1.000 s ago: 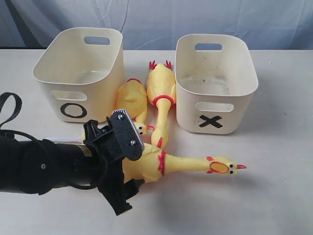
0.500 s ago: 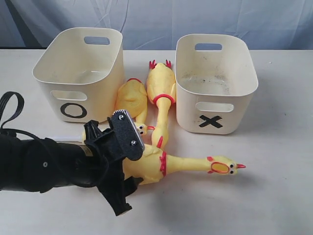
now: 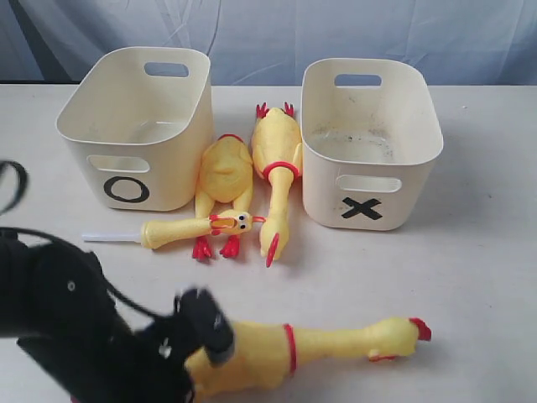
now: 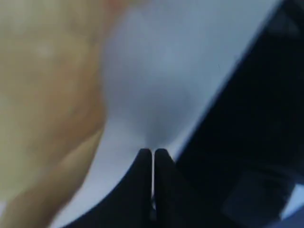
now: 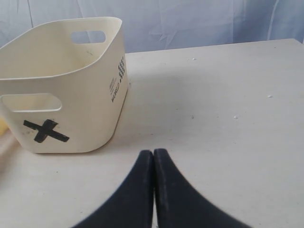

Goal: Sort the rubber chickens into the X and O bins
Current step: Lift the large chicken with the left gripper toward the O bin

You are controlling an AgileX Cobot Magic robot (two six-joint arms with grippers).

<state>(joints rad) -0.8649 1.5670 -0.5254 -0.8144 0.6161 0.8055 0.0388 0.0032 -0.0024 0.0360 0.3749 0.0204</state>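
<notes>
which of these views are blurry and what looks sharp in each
Exterior view: the left arm is motion-smeared and the nearest chicken slightly soft, while the O bin and X bin are crisp. Left wrist view: that chicken is a defocused yellow mass; only the shut end effector reads clearly. Right wrist view: sharp throughout, evenly lit.

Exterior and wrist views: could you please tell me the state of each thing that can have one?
O bin: upright, empty.
X bin: upright, empty.
Front chicken: lying outside bins.
Small chicken: lying outside bins.
Plump chicken: lying outside bins.
Long chicken: lying outside bins.
Left gripper: shut, empty.
Right gripper: shut, empty.
</notes>
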